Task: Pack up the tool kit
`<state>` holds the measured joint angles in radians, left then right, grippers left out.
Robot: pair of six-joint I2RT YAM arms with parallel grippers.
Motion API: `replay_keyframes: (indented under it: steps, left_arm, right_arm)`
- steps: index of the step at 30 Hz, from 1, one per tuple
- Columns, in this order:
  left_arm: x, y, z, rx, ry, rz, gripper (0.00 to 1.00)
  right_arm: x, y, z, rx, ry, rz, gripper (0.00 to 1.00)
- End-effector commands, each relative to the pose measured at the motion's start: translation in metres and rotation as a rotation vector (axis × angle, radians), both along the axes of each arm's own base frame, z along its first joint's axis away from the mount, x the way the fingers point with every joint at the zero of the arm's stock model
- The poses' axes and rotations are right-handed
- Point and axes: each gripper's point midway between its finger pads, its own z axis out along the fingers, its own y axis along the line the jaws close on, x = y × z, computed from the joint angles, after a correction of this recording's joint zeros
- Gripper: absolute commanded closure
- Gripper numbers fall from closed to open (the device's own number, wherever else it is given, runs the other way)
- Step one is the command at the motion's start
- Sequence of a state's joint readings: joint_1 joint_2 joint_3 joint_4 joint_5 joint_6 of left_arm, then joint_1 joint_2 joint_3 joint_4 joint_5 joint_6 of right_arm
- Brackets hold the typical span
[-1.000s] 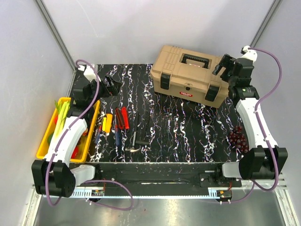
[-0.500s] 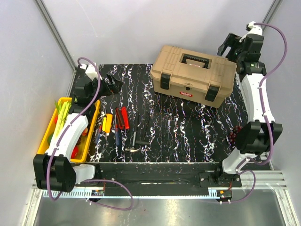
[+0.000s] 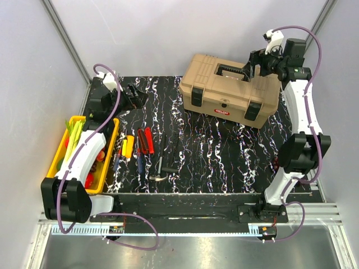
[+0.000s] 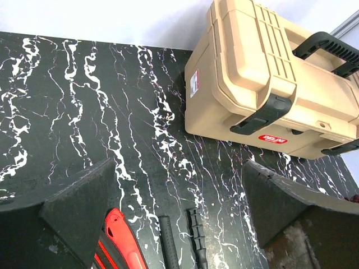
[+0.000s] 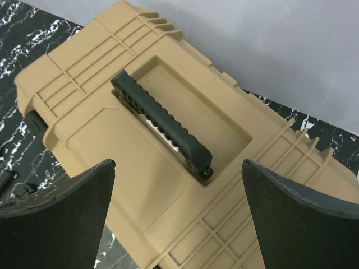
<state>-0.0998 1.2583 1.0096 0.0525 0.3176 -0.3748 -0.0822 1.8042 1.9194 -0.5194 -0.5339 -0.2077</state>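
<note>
Top external: right arm raised, right end effector (image 3: 254, 64) spread above toolbox handle (image 3: 231, 72); left end effector (image 3: 134, 96) spread, low.

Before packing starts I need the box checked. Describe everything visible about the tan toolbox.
The toolbox is a tan, ribbed hard-plastic case, lid shut. Two black latches are down on its front, a red label between them. A black ridged handle stands raised from a lid recess. It stands upright on the black marbled table, at the back right of centre, slightly askew. The open right fingers hover over the lid, seemingly clear of it.
</note>
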Motion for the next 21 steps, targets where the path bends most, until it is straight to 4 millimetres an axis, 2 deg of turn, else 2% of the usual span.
replay_keyframes:
  steps: [1, 6, 16, 19, 21]
  left_arm:
    - [0.007, -0.006, 0.034, -0.023, -0.097, -0.032, 0.01]
    - [0.008, -0.006, 0.030, -0.023, -0.084, -0.038, 0.01]
    - [0.008, -0.010, 0.028, -0.031, -0.069, -0.058, 0.01]
    - [0.008, -0.011, 0.026, -0.029, -0.054, -0.063, 0.01]
    - [0.007, -0.012, 0.023, -0.027, -0.038, -0.072, 0.01]
  right_arm:
    - [0.014, 0.002, -0.001, -0.099, -0.068, 0.098, 0.01]
    - [0.020, 0.005, -0.027, -0.156, -0.022, 0.132, 0.01]
    - [0.041, 0.030, -0.040, -0.102, -0.001, 0.182, 0.07]
    - [0.042, 0.042, -0.038, -0.083, -0.004, 0.208, 0.14]
    - [0.039, 0.047, -0.040, -0.080, 0.003, 0.218, 0.23]
